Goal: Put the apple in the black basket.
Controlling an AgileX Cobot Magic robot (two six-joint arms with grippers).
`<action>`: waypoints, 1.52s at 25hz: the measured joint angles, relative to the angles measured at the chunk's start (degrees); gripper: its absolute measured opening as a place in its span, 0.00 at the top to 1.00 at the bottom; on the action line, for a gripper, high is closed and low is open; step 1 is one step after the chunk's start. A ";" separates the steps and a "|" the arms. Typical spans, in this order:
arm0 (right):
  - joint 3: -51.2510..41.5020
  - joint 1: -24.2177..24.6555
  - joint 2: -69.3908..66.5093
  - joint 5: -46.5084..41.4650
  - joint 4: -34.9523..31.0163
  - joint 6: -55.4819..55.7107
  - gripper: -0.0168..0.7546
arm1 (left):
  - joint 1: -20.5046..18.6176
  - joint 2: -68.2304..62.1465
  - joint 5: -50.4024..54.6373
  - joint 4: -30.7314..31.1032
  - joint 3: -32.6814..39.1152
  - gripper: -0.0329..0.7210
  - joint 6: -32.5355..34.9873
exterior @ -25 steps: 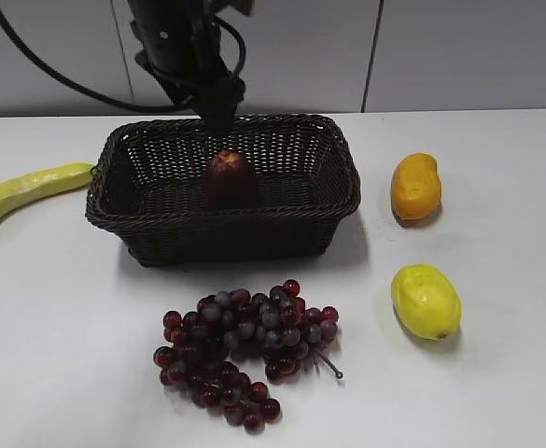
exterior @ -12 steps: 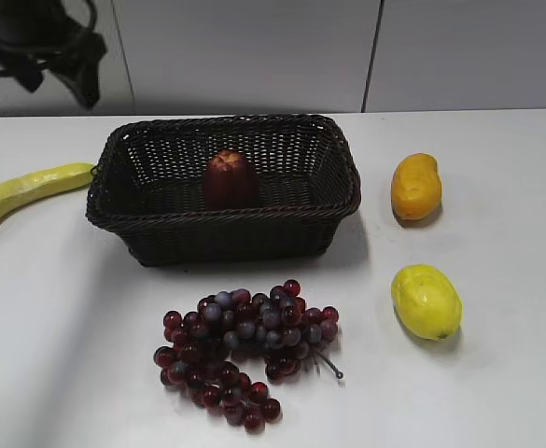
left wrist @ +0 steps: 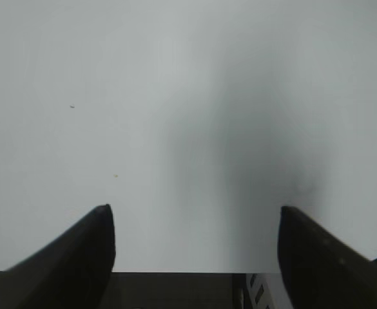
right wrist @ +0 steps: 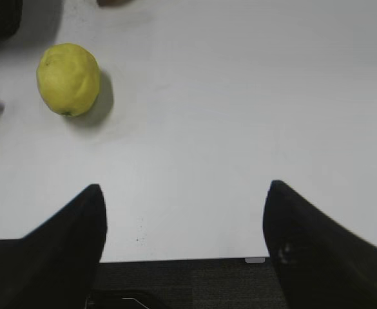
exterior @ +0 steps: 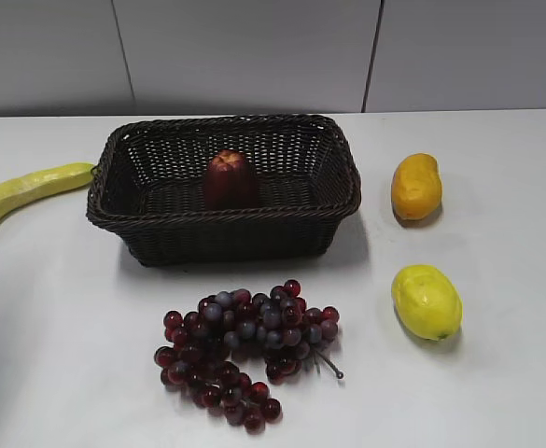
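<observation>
- The apple (exterior: 230,177) is sitting upright inside the basket (exterior: 224,227), near the middle of the woven floor, its lighter lumpy top facing up.
- The basket is resting on the white surface (exterior: 497,373) toward the back — nothing else is lying in it.
- No arm is showing in the exterior view; each end effector is appearing only in its own wrist view.
- The left end effector (left wrist: 194,248) is hanging over bare surface, its two dark fingers spread wide apart and nothing sitting between them.
- The right end effector (right wrist: 183,235) is spread just as wide and carrying nothing, hovering near the surface's front edge.
- A lemon (right wrist: 68,79) is lying ahead and to the left of the right end effector, well apart from its fingers — in the exterior view it is sitting at the front right.
- A mango (exterior: 415,186) is lying just right of the basket, not touching it.
- Grapes (exterior: 243,347) are sprawling in front of the basket, stem poking out to the right.
- A banana (exterior: 22,194) is curving along the left side, its tip reaching right up to the basket's left rim; whether it is touching, I cannot tell.
</observation>
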State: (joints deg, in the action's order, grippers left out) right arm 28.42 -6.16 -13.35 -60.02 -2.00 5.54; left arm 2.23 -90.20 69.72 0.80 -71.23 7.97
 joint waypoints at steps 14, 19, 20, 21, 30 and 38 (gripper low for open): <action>0.00 0.00 0.00 0.00 0.00 0.00 0.24 | -4.41 34.27 -3.26 -1.23 31.19 0.19 0.00; 0.00 0.00 0.00 0.05 0.00 0.00 0.24 | -4.41 46.14 -4.20 -1.81 39.81 0.19 0.00; 0.00 0.00 0.00 0.05 0.00 0.00 0.24 | -4.41 48.46 -4.63 -2.09 41.15 0.19 0.00; 0.00 0.00 0.00 0.05 0.00 0.00 0.24 | -4.41 50.38 -4.94 -2.36 41.86 0.19 0.00; 0.00 0.00 0.00 -0.01 0.00 0.00 0.24 | -4.41 66.13 -9.10 -3.23 44.06 0.19 0.00; 0.00 0.00 0.00 -0.01 0.00 0.00 0.24 | -4.41 81.18 -9.21 -3.23 44.06 0.19 0.00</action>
State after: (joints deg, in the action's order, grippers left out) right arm 28.42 -6.16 -13.35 -60.03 -2.00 5.54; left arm -2.18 -9.01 60.52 -2.43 -27.17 7.97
